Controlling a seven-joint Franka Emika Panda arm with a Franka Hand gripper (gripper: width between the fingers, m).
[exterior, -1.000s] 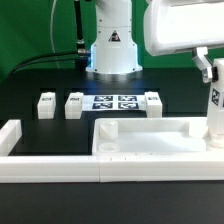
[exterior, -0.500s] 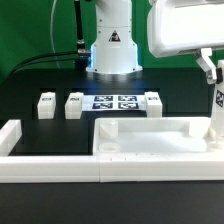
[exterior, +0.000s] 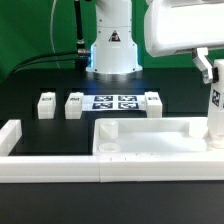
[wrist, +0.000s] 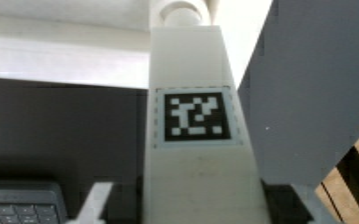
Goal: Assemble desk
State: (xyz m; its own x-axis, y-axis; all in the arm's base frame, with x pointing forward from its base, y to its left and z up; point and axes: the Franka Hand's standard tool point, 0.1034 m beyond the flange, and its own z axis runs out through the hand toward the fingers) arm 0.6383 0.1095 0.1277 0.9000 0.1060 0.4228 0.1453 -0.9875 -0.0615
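The step in hand looks like fitting a leg to the tabletop [exterior: 150, 138]. The gripper [exterior: 209, 76] is clamped on the held leg [exterior: 214, 115] and carries it upright by its upper part. In the wrist view the tagged face of this leg runs straight down between the jaws. Its foot is at the tabletop's corner on the exterior view's right, at the near side. It meets the rim there, but whether it is already in a socket or only resting above one I cannot tell, since the leg itself hides that corner.

None of the other corners of the tabletop has a leg standing in it, so the assembly appears to be at an early stage. The loose legs [exterior: 74, 104] lie beyond the tabletop, away from the camera. Two are towards the exterior view's left and one is right of the middle, and the marker board [exterior: 113, 102] sits between them. The border wall [exterior: 60, 165] runs along the tabletop's near edge.

The next move calls for keeping the held leg plumb over its socket and pressing or turning it home without dragging the tabletop sideways (a tilted leg would probably jam), and letting go only once it stands by itself
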